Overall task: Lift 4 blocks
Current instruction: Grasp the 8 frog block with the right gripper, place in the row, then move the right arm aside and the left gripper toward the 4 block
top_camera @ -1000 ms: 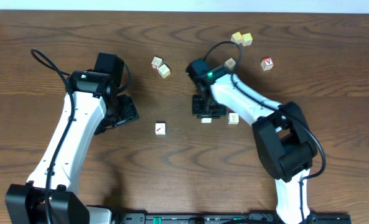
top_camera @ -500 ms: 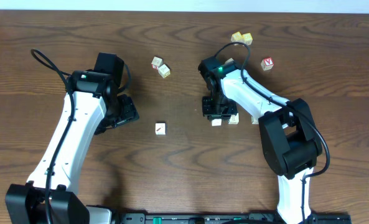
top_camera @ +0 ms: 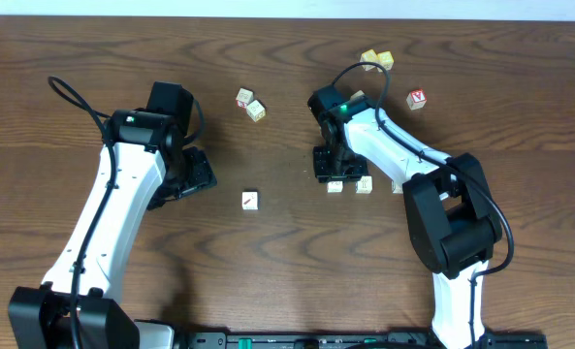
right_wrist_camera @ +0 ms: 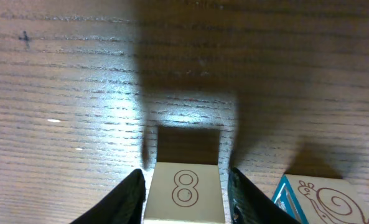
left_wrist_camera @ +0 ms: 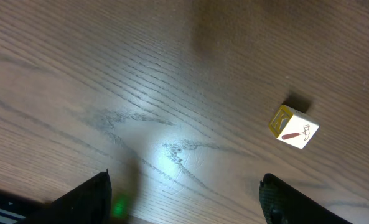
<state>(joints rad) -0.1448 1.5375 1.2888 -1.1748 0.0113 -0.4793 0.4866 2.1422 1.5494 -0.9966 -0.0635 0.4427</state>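
A white-faced block printed with an 8 rests on the table between my right gripper's fingers, which stand open just off its sides. From above, this block lies beside a snail-printed block, below the right gripper. The snail block nearly touches the right finger. A block with a red hammer mark sits alone mid-table. It shows ahead and to the right of my left gripper, which is wide open over bare wood. Two more blocks lie further back.
Two pale yellow cubes and a cube with a red letter face sit at the back right. Another cube peeks out beside the right arm. The left gripper hovers left of the hammer block.
My right gripper carried the 8 block rightward and set it beside the snail block, then its jaws widened off it. The left arm has not moved.
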